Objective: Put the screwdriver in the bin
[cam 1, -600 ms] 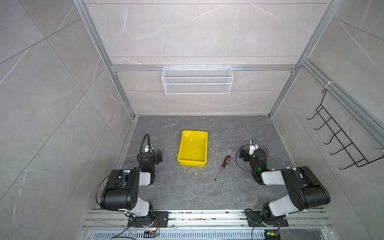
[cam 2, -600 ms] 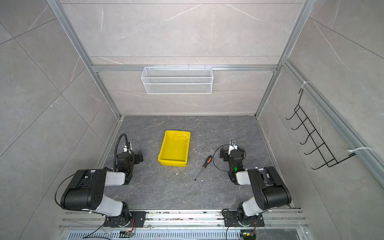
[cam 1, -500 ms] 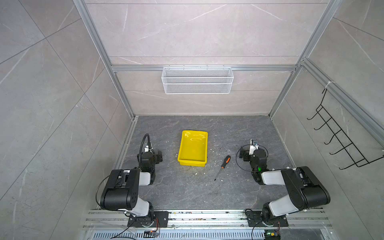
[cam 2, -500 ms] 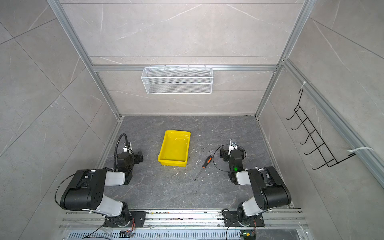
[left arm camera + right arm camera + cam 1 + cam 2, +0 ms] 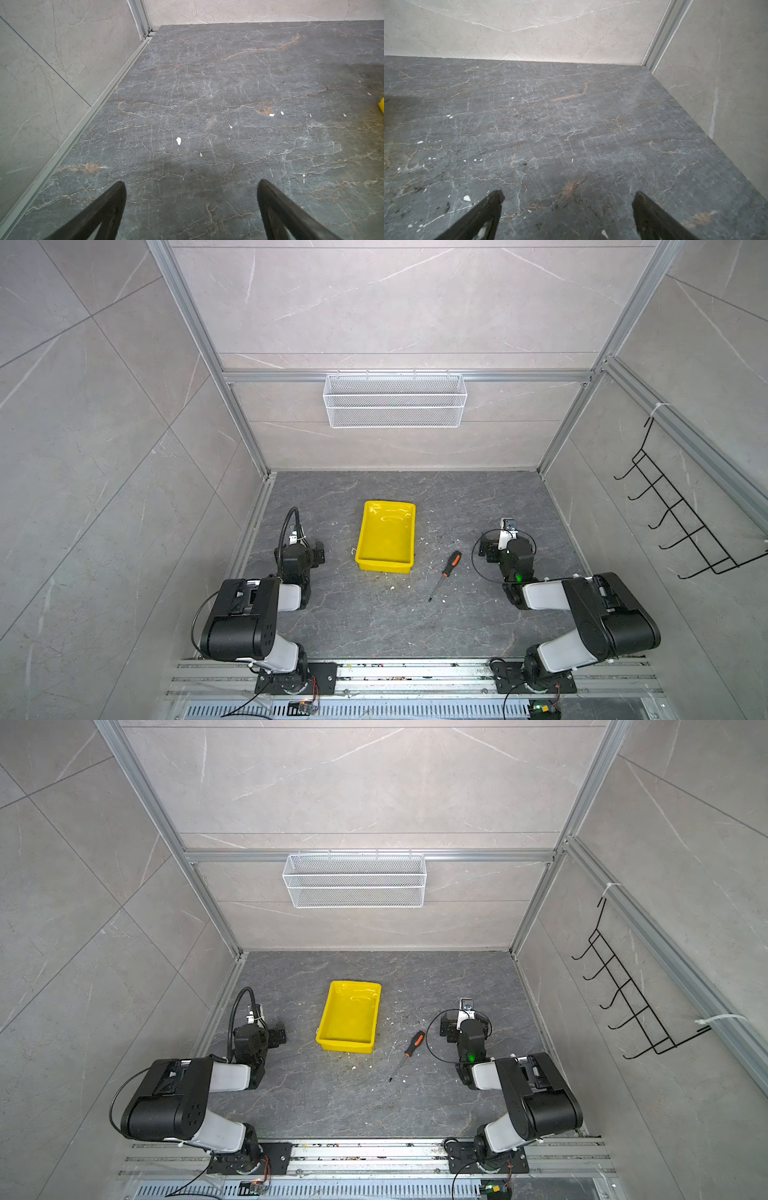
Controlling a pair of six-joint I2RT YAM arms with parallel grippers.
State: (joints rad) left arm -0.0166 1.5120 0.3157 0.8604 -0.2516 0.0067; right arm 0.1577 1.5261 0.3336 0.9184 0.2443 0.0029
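The screwdriver (image 5: 446, 572) (image 5: 409, 1050), black-handled with an orange band, lies flat on the dark stone floor in both top views, its thin shaft pointing toward the front. The yellow bin (image 5: 384, 568) (image 5: 345, 1046) stands just left of it, with nothing inside. My left gripper (image 5: 190, 185) is open over bare floor, left of the bin; a yellow corner of the bin (image 5: 381, 106) shows at the edge of the left wrist view. My right gripper (image 5: 570, 194) is open over bare floor, right of the screwdriver. Neither wrist view shows the screwdriver.
A white wire mesh basket (image 5: 395, 400) hangs on the back wall. A black hook rack (image 5: 681, 514) is fixed to the right wall. Small white crumbs (image 5: 392, 587) are scattered on the floor around the bin. Walls close in three sides.
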